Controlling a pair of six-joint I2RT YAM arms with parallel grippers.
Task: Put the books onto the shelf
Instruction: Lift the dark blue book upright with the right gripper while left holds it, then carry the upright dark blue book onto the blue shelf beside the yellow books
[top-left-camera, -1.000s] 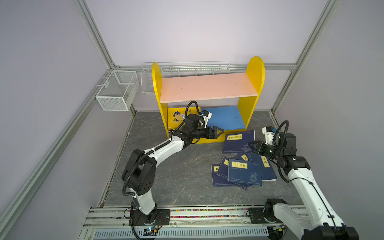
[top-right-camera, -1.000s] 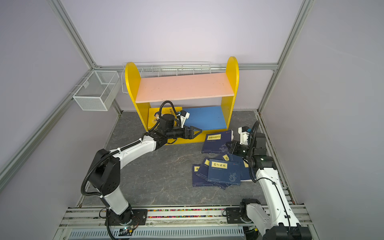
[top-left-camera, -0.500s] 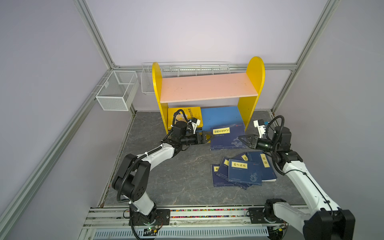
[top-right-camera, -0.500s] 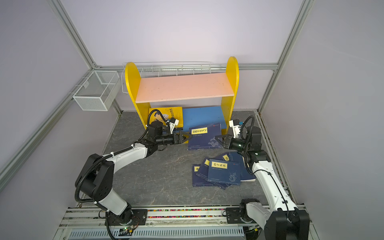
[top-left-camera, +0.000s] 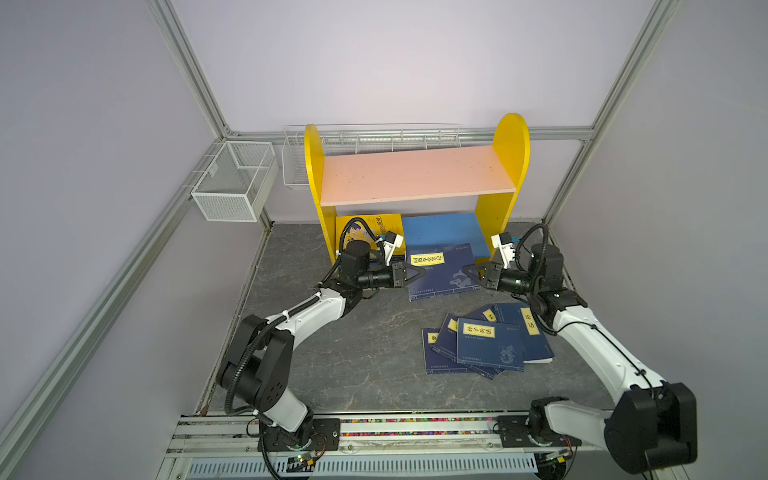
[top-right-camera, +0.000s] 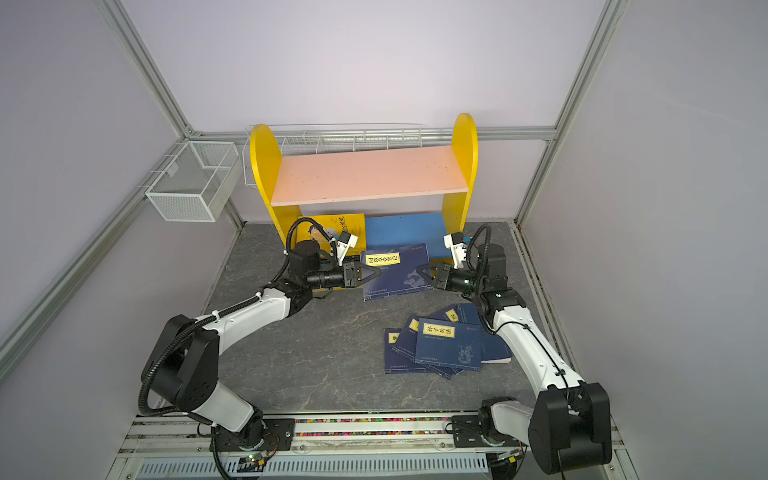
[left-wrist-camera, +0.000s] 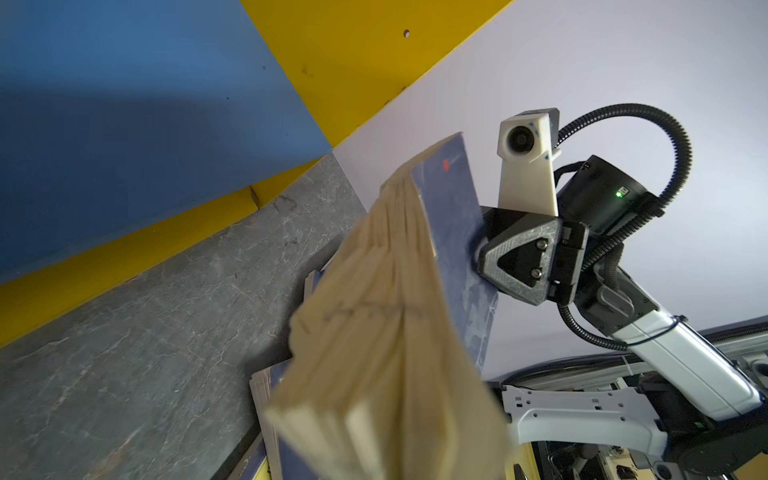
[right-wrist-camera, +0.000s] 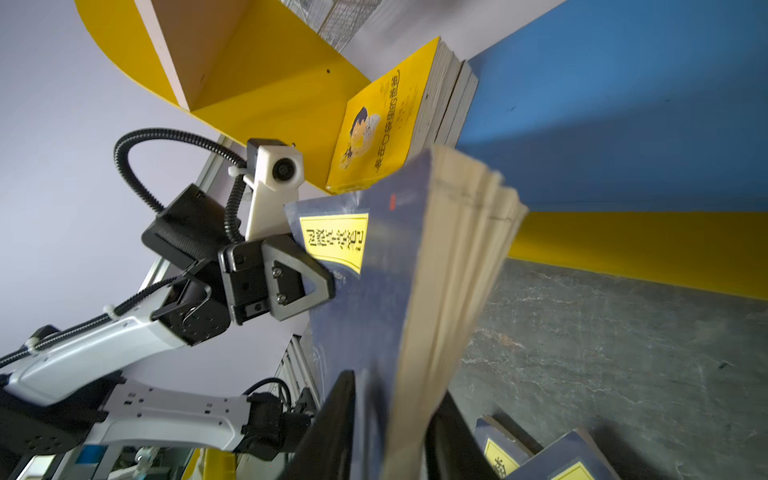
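We see loose navy books (top-left-camera: 486, 345) fanned on the grey floor (top-left-camera: 353, 353) | navy book (top-left-camera: 444, 274) held tilted before the shelf (top-left-camera: 509, 141) | left gripper (top-left-camera: 422, 273) clamped on its left edge | right gripper (top-left-camera: 466, 273) straddles its right edge, grip we cannot tell | yellow books (top-left-camera: 370, 226) upright on the blue lower board (top-left-camera: 444, 228)

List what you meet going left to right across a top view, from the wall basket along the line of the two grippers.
white wire basket → left gripper → navy book → right gripper
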